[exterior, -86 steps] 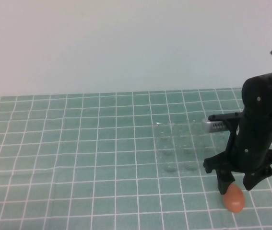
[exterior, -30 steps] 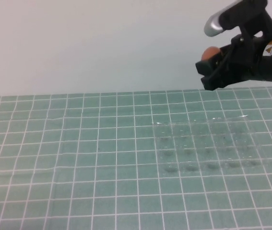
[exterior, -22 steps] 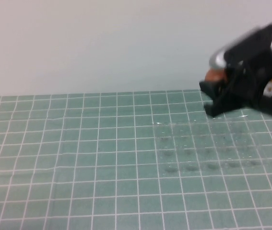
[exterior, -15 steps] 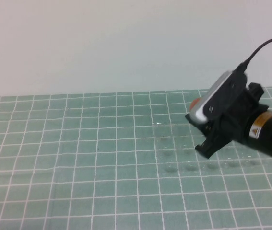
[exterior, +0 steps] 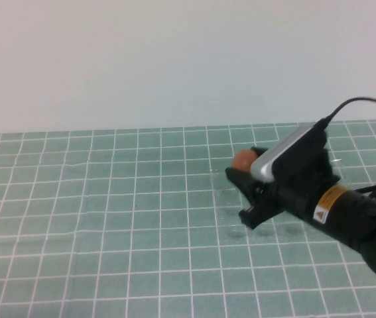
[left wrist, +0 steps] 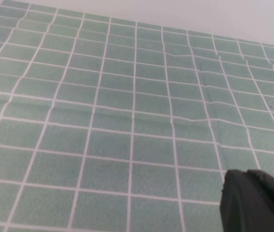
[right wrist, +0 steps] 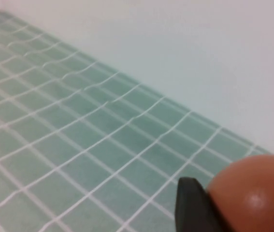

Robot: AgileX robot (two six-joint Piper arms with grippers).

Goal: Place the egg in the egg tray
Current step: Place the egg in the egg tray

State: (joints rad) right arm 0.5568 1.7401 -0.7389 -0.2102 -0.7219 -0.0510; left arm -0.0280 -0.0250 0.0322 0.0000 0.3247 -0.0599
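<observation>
The orange-brown egg is held between the black fingers of my right gripper, which is shut on it. The gripper reaches in from the right and hangs well above the left end of the clear egg tray; its arm covers much of the tray. In the right wrist view the egg presses against one dark finger, with green mat beyond. My left gripper appears only in the left wrist view, a black tip with its fingers together over bare mat.
A green mat with a white grid covers the table up to a plain pale wall at the back. A black cable loops above the right arm.
The right gripper, with the egg in it, has come down from high at the back right and moved left, to well above the tray's left end.
</observation>
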